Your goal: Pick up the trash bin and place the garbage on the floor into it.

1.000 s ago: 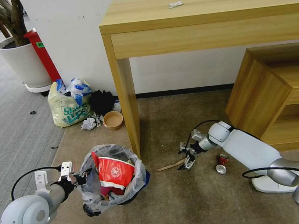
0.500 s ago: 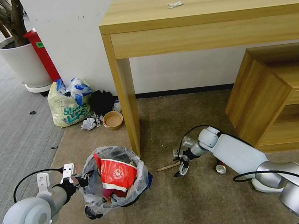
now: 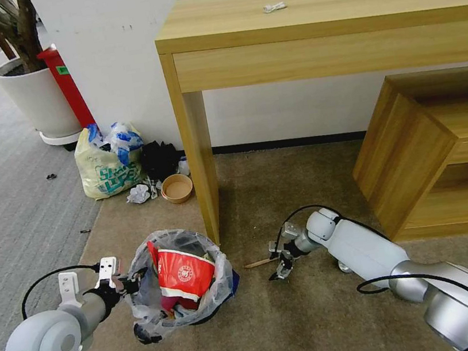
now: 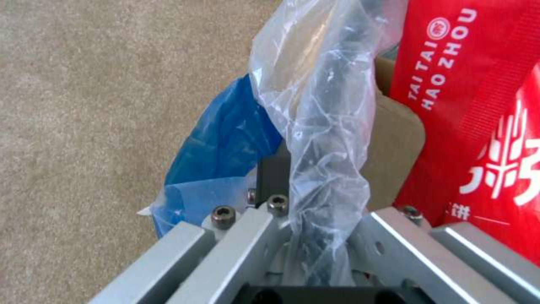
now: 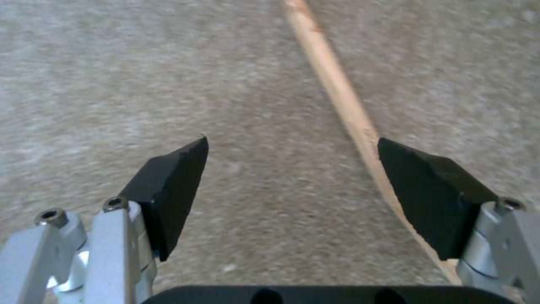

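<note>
Jaws of the right gripper point(image 5: 292, 177) hang spread above the tan-brown carpet floor point(image 3: 300, 317), a thin wooden stick point(image 5: 343, 101) beside one pad. Left gripper point(image 3: 122, 282) clenches the rim of the round black bag-lined trash bin point(image 3: 178, 276), holding red paper garbage point(image 3: 183, 273).

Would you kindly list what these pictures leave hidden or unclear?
- Head view: the right arm covers most of the crushed can.
- Head view: the red wrapper covers what lies deeper in the trash bin.
- Left wrist view: the clear bag hides where the left gripper pinches the rim.
- Right wrist view: the blurred wooden strip beside the open right gripper; contact unclear.
</note>
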`<state>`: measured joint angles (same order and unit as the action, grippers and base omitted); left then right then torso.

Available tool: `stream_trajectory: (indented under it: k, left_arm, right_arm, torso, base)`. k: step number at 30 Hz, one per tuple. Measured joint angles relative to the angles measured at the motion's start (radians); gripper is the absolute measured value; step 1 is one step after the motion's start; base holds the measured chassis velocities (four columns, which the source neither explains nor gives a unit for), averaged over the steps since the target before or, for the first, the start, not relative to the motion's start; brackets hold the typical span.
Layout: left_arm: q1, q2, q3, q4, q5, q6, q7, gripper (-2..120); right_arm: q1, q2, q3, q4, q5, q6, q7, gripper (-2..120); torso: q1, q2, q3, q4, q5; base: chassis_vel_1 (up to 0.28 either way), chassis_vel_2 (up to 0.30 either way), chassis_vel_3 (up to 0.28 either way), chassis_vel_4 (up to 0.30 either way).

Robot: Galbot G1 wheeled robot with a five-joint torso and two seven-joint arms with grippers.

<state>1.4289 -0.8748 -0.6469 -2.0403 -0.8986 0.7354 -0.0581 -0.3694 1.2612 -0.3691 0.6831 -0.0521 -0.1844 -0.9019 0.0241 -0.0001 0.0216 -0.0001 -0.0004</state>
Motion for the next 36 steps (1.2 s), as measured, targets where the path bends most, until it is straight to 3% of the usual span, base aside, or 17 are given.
stream_trajectory:
  k: [15,31,36]
  left_arm:
    - [0.005,0.003,-0.002,0.002,0.002,0.0,0.002,0]
    - [0.01,0.003,-0.005,-0.005,0.003,0.0,0.003,0]
    - [0.015,0.003,-0.009,-0.011,0.004,0.0,0.003,0]
  right_arm:
    - [0.02,0.051,0.036,-0.113,0.029,-0.001,0.093,72]
    - [0.004,0.06,0.059,-0.13,0.012,0.002,0.131,71]
    - [-0.004,0.062,0.067,-0.135,0.008,-0.002,0.152,58]
  torso:
    - [0.0,0.0,0.0,0.0001,0.0]
    - [0.0,0.0,0.0,0.0,0.0]
    - [0.0,0.0,0.0,0.0,0.0]
  base:
    - [0.0,0.0,0.0,0.0]
    - [0.0,0.0,0.0,0.0]
    - [0.0,0.0,0.0,0.0]
